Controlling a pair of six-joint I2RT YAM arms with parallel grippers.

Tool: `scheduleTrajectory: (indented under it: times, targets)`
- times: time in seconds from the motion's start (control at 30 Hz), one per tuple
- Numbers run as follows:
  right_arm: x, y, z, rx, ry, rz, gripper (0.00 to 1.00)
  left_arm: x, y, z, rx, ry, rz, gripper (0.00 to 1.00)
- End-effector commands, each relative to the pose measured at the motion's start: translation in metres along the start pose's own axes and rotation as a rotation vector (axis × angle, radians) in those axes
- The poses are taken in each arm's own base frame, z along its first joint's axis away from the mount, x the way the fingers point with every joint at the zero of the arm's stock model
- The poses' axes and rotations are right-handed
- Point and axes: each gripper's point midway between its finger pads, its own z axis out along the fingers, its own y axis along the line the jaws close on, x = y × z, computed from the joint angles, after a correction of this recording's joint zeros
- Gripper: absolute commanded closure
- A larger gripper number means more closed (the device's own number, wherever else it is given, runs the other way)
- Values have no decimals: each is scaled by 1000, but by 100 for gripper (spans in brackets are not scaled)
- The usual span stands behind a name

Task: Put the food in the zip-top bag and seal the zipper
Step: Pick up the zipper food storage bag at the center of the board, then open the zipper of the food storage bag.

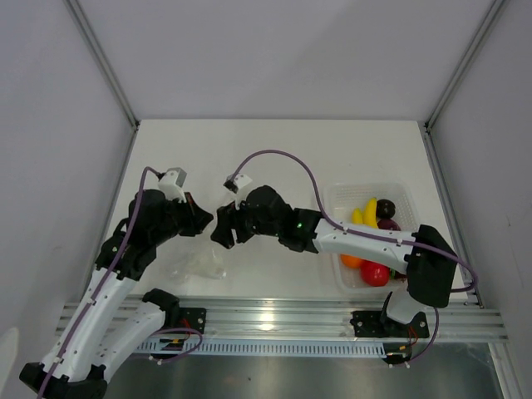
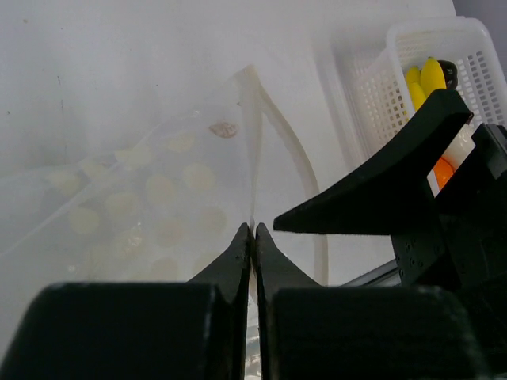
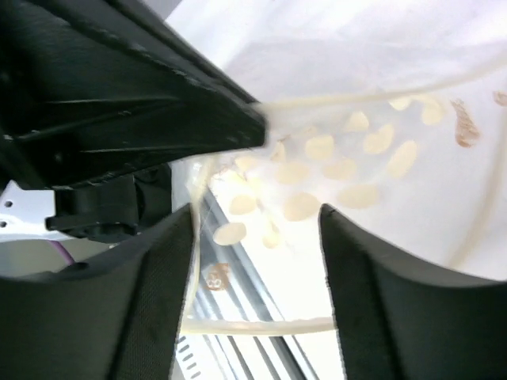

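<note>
While both arms met over the left of the white table (image 1: 274, 158), the zip-top bag (image 1: 198, 263) lay crinkled beneath them, clear plastic printed with pale round dots. The left gripper (image 2: 252, 229) pinched its zipper (image 2: 255, 142) edge, jaws pressed together; the right gripper (image 3: 255, 218) stood spread, bag plastic showing between its jaws. The food (image 1: 374, 273) sat in a white basket (image 1: 399, 193), well apart. Grey panels walled the table.
</note>
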Motion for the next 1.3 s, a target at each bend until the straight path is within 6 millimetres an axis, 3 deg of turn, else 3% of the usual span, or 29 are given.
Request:
scheduleTrajectory:
  times: [0.0, 0.23, 0.37, 0.77, 0.87, 0.97, 1.0, 1.07, 1.2, 1.23, 1.27]
  targets:
    - [-17, -19, -26, 96, -53, 101, 29, -5, -6, -3, 27, -22, -3, 99]
    - [-17, -50, -72, 223, -95, 192, 26, -4, -11, -5, 58, -16, 2, 99]
    - [-6, -66, -83, 272, -83, 253, 27, -4, -15, -7, 79, -21, 4, 99]
    - [20, -65, -39, 231, -14, 351, 34, -8, -35, -19, 176, -30, -18, 99]
    - [22, -63, -31, 216, -12, 361, 43, -7, -41, -21, 204, -23, -22, 99]
    - [15, -56, -28, 200, -26, 349, 61, -4, -44, -21, 227, -11, -22, 99]
    - [13, -52, -29, 194, -30, 344, 81, -3, -44, -20, 233, -12, -19, 99]
    - [6, -49, -30, 198, -46, 330, 100, 2, -42, -18, 233, -5, -22, 99]
    - [-2, -43, -34, 240, -55, 300, 100, 4, -43, -20, 244, -1, -17, 98]
    - [-1, -44, -34, 258, -49, 295, 100, 5, -42, -19, 241, 1, -12, 83]
    - [-4, -43, -36, 285, -47, 286, 100, 5, -42, -20, 240, -1, -10, 75]
